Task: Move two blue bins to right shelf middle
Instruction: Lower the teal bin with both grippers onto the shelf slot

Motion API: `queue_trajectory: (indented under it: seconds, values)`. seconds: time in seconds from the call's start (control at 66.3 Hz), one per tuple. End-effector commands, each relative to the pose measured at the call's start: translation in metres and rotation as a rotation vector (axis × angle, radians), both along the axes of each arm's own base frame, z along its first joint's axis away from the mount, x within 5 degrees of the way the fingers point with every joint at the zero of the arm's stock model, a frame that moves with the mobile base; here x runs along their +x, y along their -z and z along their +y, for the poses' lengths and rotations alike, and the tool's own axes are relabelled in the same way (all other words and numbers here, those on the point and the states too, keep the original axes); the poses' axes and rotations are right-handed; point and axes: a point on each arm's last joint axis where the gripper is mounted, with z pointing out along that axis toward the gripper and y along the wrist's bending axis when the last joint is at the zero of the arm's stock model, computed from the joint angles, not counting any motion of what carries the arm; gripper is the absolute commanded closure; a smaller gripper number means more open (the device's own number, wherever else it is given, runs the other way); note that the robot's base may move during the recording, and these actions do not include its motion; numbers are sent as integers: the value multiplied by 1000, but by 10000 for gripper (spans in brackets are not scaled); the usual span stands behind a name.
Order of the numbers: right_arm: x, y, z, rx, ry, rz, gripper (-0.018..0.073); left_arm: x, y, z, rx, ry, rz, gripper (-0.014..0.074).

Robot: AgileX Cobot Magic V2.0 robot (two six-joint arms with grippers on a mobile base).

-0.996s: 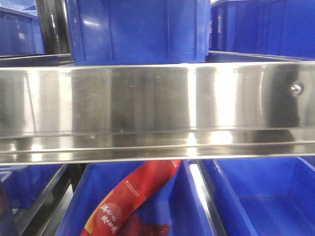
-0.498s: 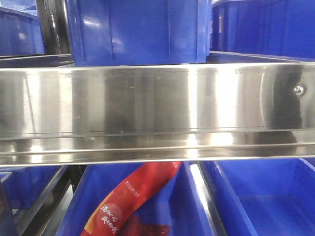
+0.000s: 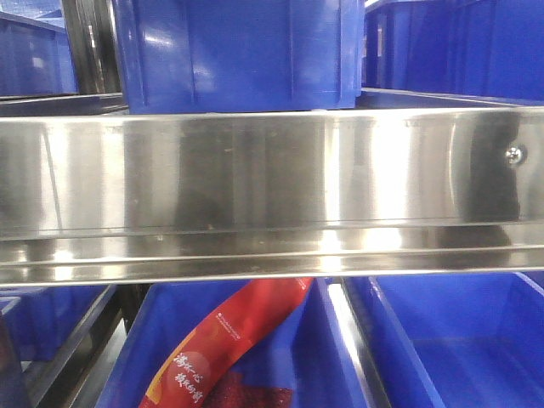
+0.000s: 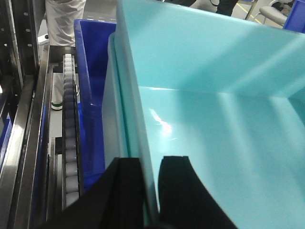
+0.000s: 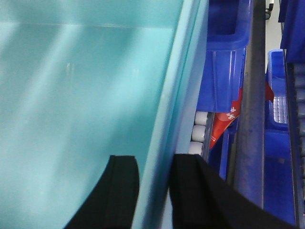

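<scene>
**Stacked bins pinched by the rim on both sides: risk of slip and snag at the rack**

The left gripper [image 4: 151,191] stands astride the wall of the pale blue bins [image 4: 224,119], one finger inside and one outside, pinching the rim. The right gripper [image 5: 155,191] does the same on the opposite wall [image 5: 71,105]. In the left wrist view a second pale rim shows just outside the first, so the two bins appear nested; whether both walls sit between the fingers cannot be told.

The load sits beside a roller track [image 4: 70,133] and dark blue bins [image 4: 93,62], close to the rack. The front view shows the steel rail [image 3: 255,178] of the shelf tier with its screw [image 3: 513,155]; a dark blue bin [image 3: 234,51] already stands on that tier, and a red packet [image 3: 229,340] lies in a bin below. The pale bins do not appear in the front view.

Hazards, as judged:
- The grip is narrow and on smooth plastic. Uneven motion of the two arms may twist the load and let a rim slide out.
- If only the inner bin is held, the outer one may drop away.
- The rail is wide; a low approach would strike it with the bin's bottom edge.
- The occupied tier leaves limited room, so a collision with the dark blue bin is possible.
</scene>
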Motion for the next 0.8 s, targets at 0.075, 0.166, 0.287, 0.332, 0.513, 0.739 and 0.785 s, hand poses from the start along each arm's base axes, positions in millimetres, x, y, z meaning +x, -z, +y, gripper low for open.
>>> queue_trajectory:
  seconds: [0.075,0.166,0.287,0.332,0.513,0.739,0.785]
  values:
    - [-6,-18,3,92,-23,-102,712,-6,-14,-2,-57,20,-78,707]
    - [-5,-20,3,99,-20,-115,712,-5,-16,-2,-67,16,-102,707]
    - [-5,-20,3,98,-21,-114,712,-7,-14,-2,-58,20,-81,707]
    - [-6,-18,3,86,-25,-94,712,-8,-11,-2,-42,27,-41,707]
    - [2,11,6,18,-28,17,712,-2,18,-6,30,51,146,707]
    - [13,58,10,-40,-15,121,712,12,67,-8,108,36,291,707]
    - [15,67,11,-49,-14,142,712,15,75,-8,117,35,314,707]
